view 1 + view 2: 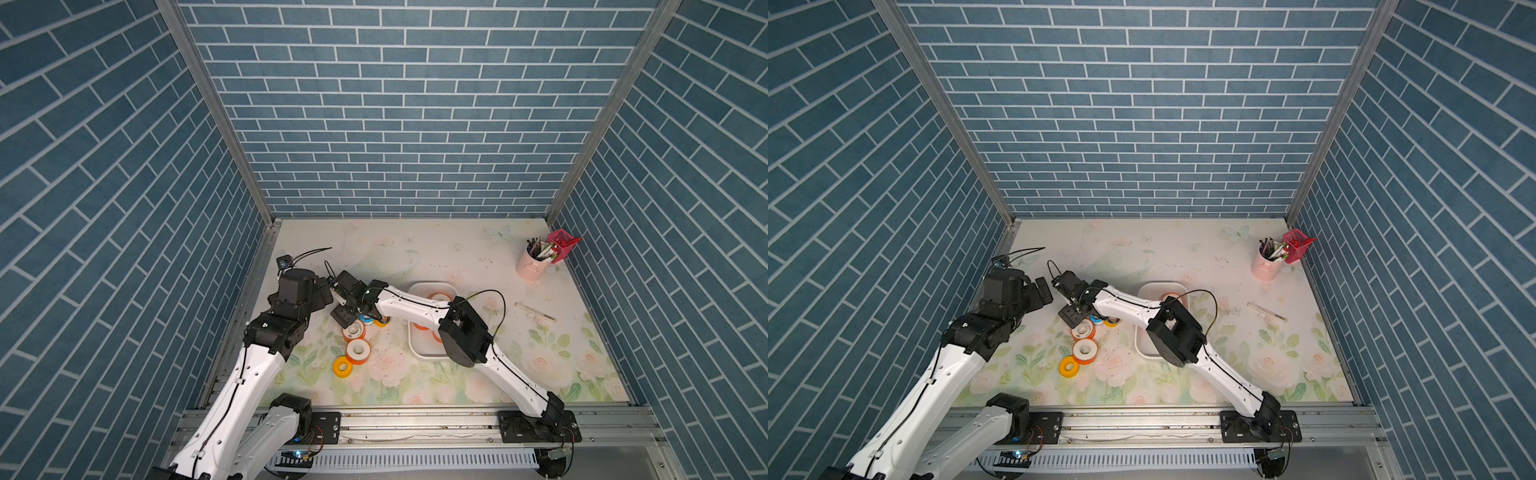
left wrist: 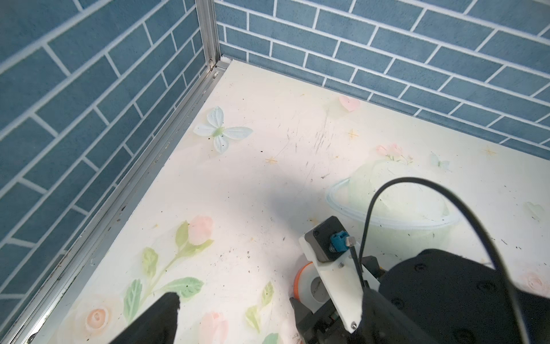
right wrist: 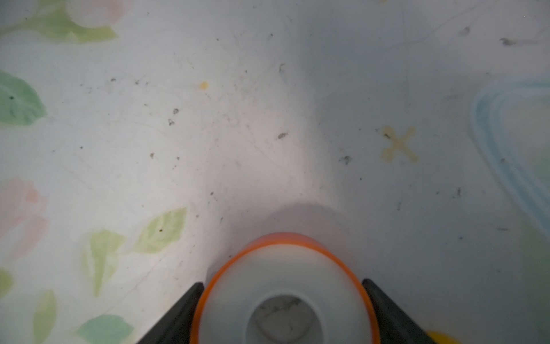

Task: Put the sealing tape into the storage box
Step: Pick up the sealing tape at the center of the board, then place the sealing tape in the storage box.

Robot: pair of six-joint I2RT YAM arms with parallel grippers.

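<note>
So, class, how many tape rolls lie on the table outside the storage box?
5: front yellow roll, white roll behind it, second white roll at the right gripper, blue roll, far yellow roll. The right arm may hide more.

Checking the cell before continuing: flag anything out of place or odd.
Several tape rolls lie scattered on the table outside the storage box, and dark specks and scuffs mark its surface. Nothing looks spilled or broken.

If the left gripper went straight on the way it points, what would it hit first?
For the left gripper, most likely the bare table, short of the back corner; nothing lies in that stretch. The right arm's camera sits beside that line; depth is unclear.
</note>
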